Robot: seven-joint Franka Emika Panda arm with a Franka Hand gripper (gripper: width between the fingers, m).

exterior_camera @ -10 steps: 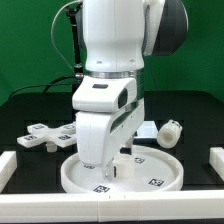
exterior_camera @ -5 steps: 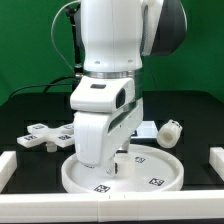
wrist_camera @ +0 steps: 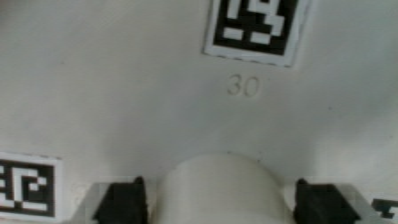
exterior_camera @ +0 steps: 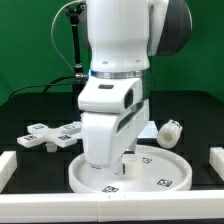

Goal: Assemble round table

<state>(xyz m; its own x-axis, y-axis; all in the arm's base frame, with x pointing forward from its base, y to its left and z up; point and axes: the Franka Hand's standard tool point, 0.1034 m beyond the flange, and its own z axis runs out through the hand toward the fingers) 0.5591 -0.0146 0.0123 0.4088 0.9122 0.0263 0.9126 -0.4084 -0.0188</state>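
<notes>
White rimmed disc (exterior_camera: 140, 176) bearing square tags lies flat; gripper (wrist_camera: 224, 190), fingers either side, grasps the rounded white hub (wrist_camera: 224, 183) standing on it.

discs: 1 (exterior_camera: 130, 171) | legs: 1 (exterior_camera: 168, 132) | cross feet: 1 (exterior_camera: 50, 136)

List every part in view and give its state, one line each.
round tabletop disc: lying flat on the black table, rim up, under the gripper.
cylinder leg: lying on the table beyond the disc, at the right.
gripper: low over the disc, fingers either side of a rounded white part; contact not clear.
cross-shaped foot: lying loose on the table, toward the exterior view's left.
</notes>
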